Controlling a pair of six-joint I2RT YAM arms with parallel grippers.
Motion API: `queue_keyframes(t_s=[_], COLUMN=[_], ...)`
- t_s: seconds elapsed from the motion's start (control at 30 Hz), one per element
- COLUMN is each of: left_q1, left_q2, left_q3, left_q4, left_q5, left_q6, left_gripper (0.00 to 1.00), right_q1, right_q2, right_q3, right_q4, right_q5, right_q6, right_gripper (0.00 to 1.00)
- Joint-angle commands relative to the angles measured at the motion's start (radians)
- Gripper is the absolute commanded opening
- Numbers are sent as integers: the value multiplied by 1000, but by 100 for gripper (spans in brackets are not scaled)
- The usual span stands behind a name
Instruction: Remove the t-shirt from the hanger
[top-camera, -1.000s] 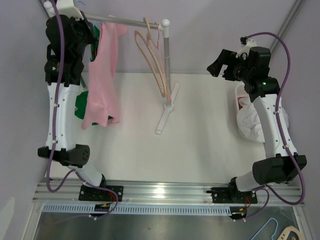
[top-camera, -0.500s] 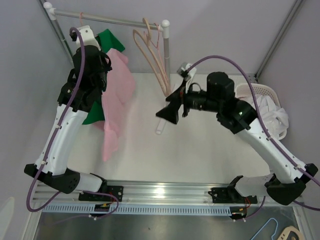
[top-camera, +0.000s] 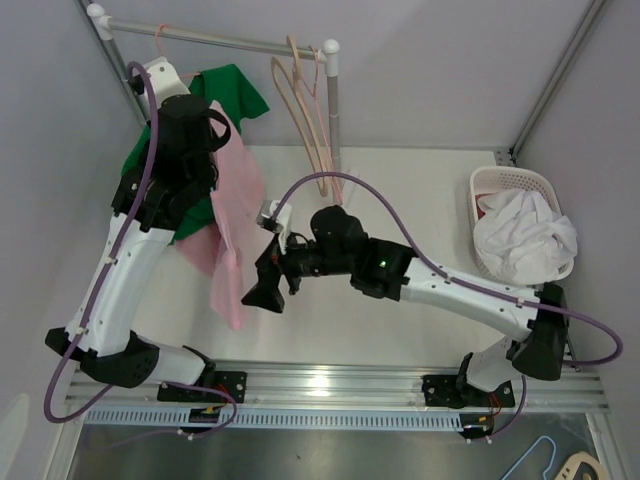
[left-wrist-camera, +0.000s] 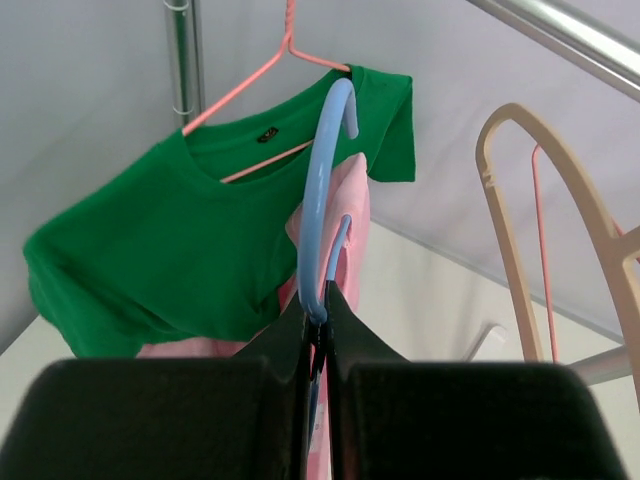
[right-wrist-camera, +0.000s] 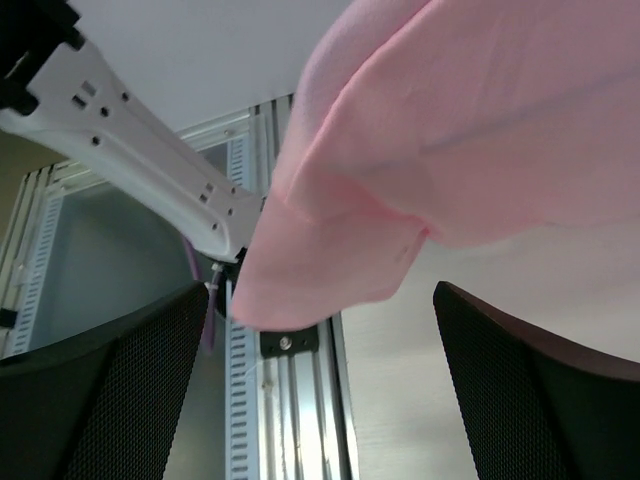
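Only writing I can spot is a small neck label (left-wrist-camera: 268, 133) inside the green t-shirt (left-wrist-camera: 170, 250), way too tiny to read.

The pink t-shirt (top-camera: 232, 230) sits left of centre in the top view, off the rail (top-camera: 230, 40), dangling from a light blue plastic hanger (left-wrist-camera: 322, 170). It's bunched and twisted rather than hanging flat, and its lower end droops down toward the bench (top-camera: 400, 190).

The left tool (left-wrist-camera: 318, 318) is clamped tight on the neck of that blue hanger, fingers pressed together, with pink cloth peeking out just behind.

The right tool (top-camera: 265, 292) is spread wide open and holds nothing. It sits low in the middle of the top view, right beside the shirt's hem. In its own camera the pink hem fills the upper right between the two fingers (right-wrist-camera: 100, 390), but I can't tell if anything touches.

The green tee hangs on a pink wire hanger (left-wrist-camera: 250, 85) at upper left, with beige hangers (top-camera: 305, 110) beside it on the rail. A white basket (top-camera: 490, 180) of white laundry (top-camera: 525, 235) is on the right.
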Motion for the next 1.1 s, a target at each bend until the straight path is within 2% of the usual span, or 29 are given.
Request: queue_keyframes(t_s=[0.0, 0.2, 0.23, 0.27, 0.3, 0.43, 0.5, 0.73, 0.93, 1.0, 1.07], left_q1=[-14, -20, -20, -20, -19, -2, 48, 99, 111, 110, 110], left_q2=[-3, -41, -53, -58, -63, -35, 3, 128, 166, 140, 112], left_q3=[32, -44, -84, -96, -119, -152, -136, -40, 89, 106, 103], left_q4=[-32, 16, 30, 42, 68, 171, 214, 338, 273, 218, 187], left_q5=[-17, 0, 2, 3, 8, 43, 132, 180, 223, 267, 321], left_q6=[-69, -82, -79, -76, -63, 4, 18, 121, 144, 132, 122], left_gripper=[1, 1, 1, 1, 1, 1, 1, 1, 1, 1, 1], right_q1=[4, 4, 4, 4, 4, 47, 76, 292, 359, 337, 275], right_q2=[53, 176, 189, 216, 224, 164, 100, -64, -100, -103, -75], right_q3=[36, 114, 121, 131, 152, 87, 54, -170, -311, -363, -371], right_q4=[224, 310, 316, 313, 285, 251, 199, 146, 154, 190, 198], right_q5=[83, 95, 91, 78, 72, 84, 109, 242, 307, 330, 286], right_q6=[-15, -30, -35, -40, -35, -12, 6, 106, 195, 209, 220], right_gripper=[100, 100, 91, 54, 1, 0, 0, 0, 0, 0, 0])
